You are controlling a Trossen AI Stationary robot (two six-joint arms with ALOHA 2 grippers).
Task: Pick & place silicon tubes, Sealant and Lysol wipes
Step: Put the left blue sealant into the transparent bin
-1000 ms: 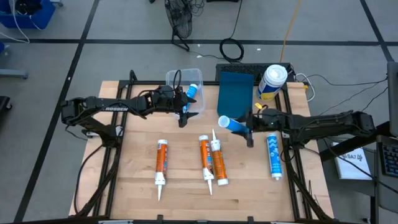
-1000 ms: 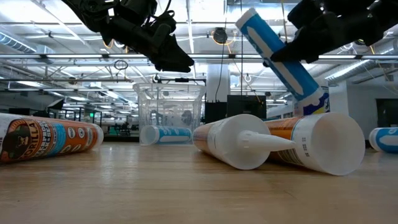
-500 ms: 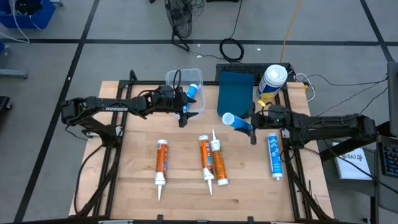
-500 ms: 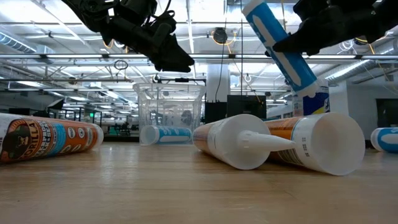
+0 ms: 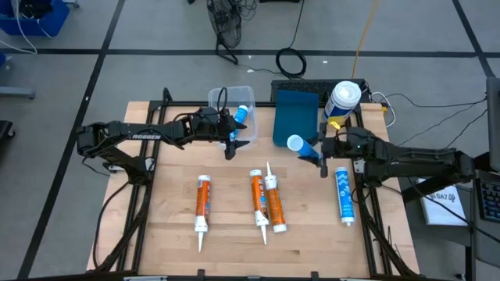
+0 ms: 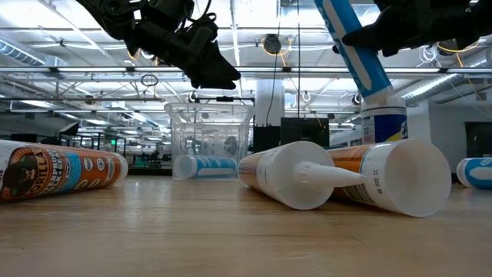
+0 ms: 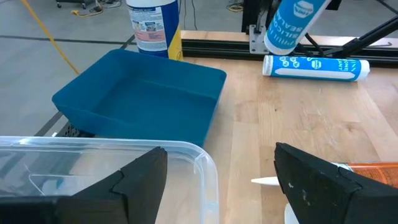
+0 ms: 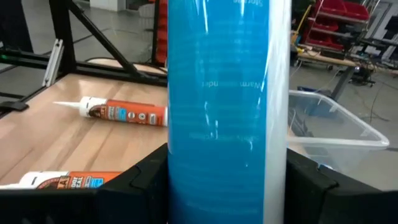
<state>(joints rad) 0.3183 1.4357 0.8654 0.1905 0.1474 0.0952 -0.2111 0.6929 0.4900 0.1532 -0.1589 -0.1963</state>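
Observation:
My right gripper (image 5: 321,154) is shut on a blue-and-white tube (image 5: 301,147), held up in the air beside the blue bin (image 5: 296,117). The Lysol wipes canister (image 5: 342,100) stands upright to the right of that bin, at the table's far right corner. My left gripper (image 5: 233,143) hangs open over the near edge of the clear bin (image 5: 231,99), where another blue tube (image 5: 241,115) lies. Three orange-labelled tubes (image 5: 203,201) (image 5: 257,197) (image 5: 274,204) and a blue one (image 5: 344,195) lie flat on the wood. My right gripper pinches the blue tube's body (image 8: 227,143) between its two fingers (image 8: 144,180), about midway along it. The fingers come level from the table's right side and lie across the tube. The tube is lifted clear and stands steeply tilted, its upper round end (image 5: 295,143) leaning toward the table's left.
Black frame rails (image 5: 367,211) run along the table's left and right sides. The two middle tubes lie side by side, nozzles pointing opposite ways. Bare wood (image 5: 234,242) shows along the near edge. Cables and a floor stand (image 5: 226,31) lie beyond the far edge.
My right gripper has carried the blue tube up and toward the table's far right, nearer the blue bin. The tube has tipped more upright and stays clear of the table.

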